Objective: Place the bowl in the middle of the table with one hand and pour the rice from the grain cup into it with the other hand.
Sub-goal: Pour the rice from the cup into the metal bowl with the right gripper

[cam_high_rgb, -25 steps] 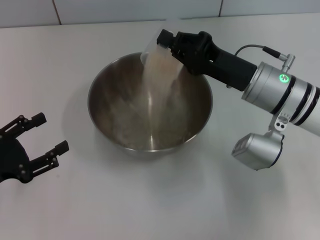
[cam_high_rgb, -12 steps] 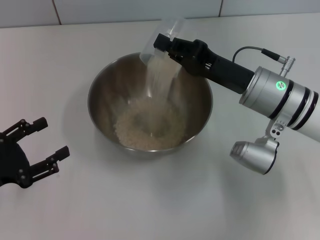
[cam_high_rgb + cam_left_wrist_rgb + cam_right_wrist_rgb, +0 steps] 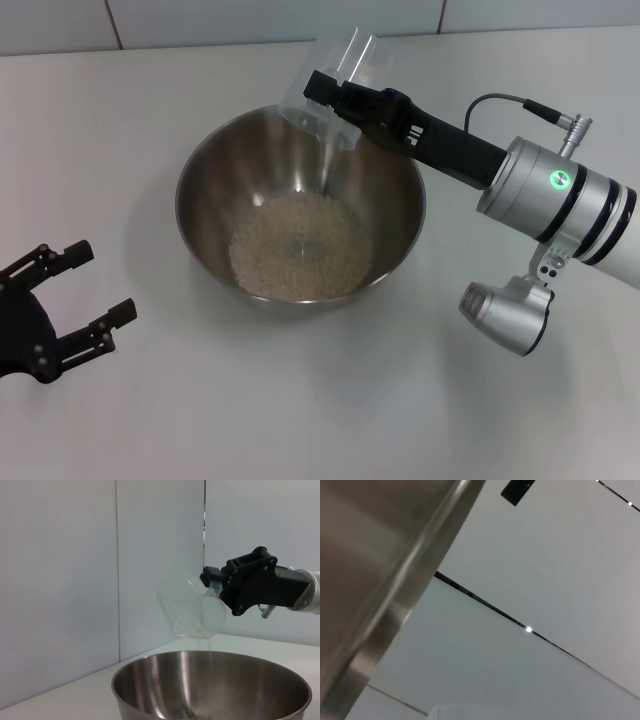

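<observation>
Even bright overhead light is washing the table (image 3: 300,420); soft shadow is falling beside the bowl (image 3: 395,175), glare streaking its steel. Right wrist view is blurring the bowl's rim.

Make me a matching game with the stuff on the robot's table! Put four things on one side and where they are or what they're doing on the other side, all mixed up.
Things:
1. grain cup
2. rice
3. bowl
4. left gripper

States:
A. open and holding nothing, beside the bowl
B. piled in the bottom of the bowl
C. tipped over the bowl's far rim, held by the right gripper
D. standing on the white table, shiny metal

Pairs: 1-C, 2-B, 3-D, 4-A
</observation>
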You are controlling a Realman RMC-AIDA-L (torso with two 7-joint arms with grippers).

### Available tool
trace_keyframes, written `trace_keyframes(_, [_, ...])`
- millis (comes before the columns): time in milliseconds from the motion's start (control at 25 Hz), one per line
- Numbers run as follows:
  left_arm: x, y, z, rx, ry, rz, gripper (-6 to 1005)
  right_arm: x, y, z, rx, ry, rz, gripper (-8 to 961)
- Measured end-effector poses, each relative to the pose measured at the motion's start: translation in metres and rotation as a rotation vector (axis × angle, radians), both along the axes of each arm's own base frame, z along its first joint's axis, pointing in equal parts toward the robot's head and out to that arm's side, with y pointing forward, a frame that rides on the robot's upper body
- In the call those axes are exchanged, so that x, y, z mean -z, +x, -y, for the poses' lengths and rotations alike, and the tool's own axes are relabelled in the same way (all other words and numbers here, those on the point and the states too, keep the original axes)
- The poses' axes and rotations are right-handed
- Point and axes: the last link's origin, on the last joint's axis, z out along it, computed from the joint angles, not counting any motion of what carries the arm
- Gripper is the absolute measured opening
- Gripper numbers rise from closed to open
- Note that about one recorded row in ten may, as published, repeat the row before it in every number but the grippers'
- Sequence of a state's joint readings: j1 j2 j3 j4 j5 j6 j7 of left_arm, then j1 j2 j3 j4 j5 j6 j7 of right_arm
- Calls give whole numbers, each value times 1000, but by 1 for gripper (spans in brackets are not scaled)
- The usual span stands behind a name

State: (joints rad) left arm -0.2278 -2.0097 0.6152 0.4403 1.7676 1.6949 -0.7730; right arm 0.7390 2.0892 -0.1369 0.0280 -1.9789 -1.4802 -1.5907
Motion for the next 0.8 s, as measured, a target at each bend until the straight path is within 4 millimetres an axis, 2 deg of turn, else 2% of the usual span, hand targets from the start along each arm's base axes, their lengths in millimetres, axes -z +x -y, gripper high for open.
trace_keyframes(800, [-1,-1,1,-1,-2,-1,813,0,2,3,-18,25,11,63])
